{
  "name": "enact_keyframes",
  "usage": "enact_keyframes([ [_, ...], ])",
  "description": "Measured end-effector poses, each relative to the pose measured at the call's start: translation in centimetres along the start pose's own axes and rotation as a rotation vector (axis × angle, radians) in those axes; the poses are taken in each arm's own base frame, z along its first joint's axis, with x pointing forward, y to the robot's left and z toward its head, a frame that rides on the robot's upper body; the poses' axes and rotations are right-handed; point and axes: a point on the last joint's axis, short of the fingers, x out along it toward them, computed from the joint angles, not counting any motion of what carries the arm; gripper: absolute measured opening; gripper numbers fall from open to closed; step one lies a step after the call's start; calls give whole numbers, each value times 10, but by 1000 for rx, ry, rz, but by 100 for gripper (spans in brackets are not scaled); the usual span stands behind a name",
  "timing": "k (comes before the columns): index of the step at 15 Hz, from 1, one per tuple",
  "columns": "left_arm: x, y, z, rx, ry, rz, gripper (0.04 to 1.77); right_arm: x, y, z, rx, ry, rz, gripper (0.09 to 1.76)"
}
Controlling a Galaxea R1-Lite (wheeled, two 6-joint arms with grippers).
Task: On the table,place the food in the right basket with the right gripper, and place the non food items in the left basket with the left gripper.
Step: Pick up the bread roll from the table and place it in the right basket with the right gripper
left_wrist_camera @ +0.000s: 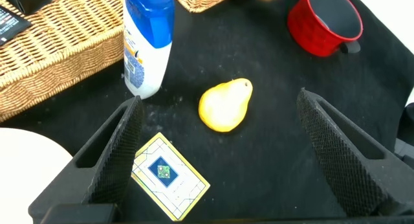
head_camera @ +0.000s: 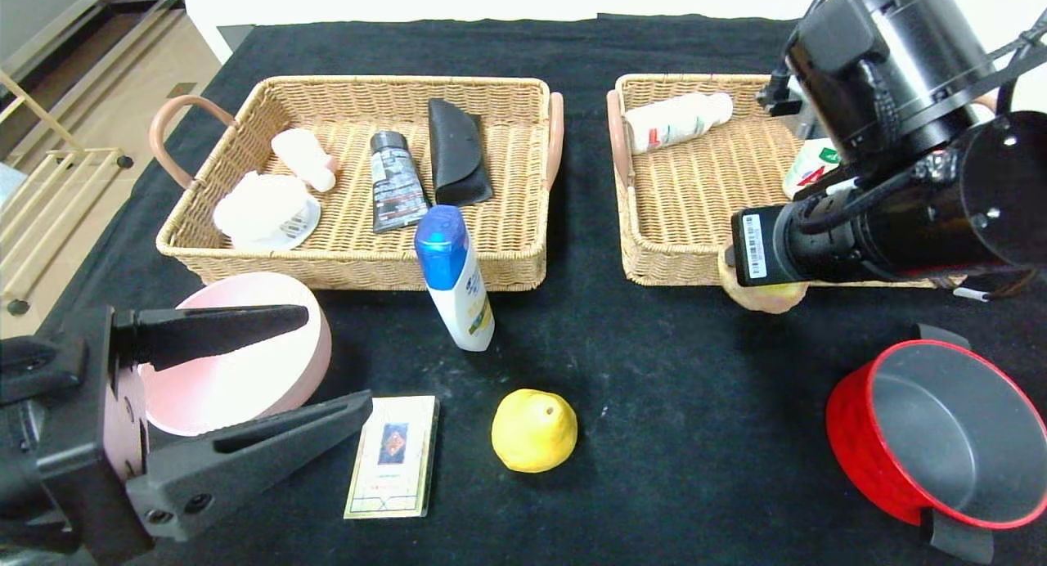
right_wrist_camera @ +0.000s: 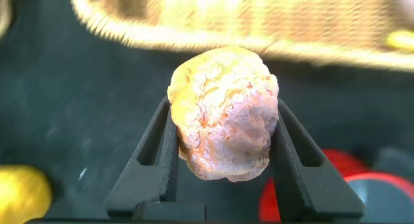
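My right gripper (right_wrist_camera: 223, 105) is shut on a lumpy yellow-pink piece of food (right_wrist_camera: 223, 114). It holds the lump just in front of the right basket's (head_camera: 662, 263) front wall, where the food (head_camera: 765, 294) peeks out under the wrist. My left gripper (head_camera: 337, 357) stands open at the near left, over the pink bowl (head_camera: 245, 370), with nothing between its fingers. On the black cloth lie a yellow pear (head_camera: 534, 429), a flat card box (head_camera: 393, 455) and an upright white bottle with a blue cap (head_camera: 454, 276). The left basket (head_camera: 352, 267) holds several non-food items.
A red pot (head_camera: 941, 431) sits at the near right. The right basket contains a white bottle (head_camera: 679, 120) and a small packet (head_camera: 810, 167). In the left basket are a black case (head_camera: 456, 153), a dark tube (head_camera: 395, 181) and white items (head_camera: 266, 210).
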Motion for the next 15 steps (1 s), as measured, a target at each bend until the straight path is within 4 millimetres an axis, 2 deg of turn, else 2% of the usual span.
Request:
enact_keyframes([
  [6,-2,0,1,17,-8,3,172,-1,-20,26,9,-91,-63,87],
  [10,-3,-1,1,19,-12,5,172,15,-19,44,63,-210,-64,87],
  [15,-3,-1,2,20,-15,6,172,42,-9,56,112,-318,-78,87],
])
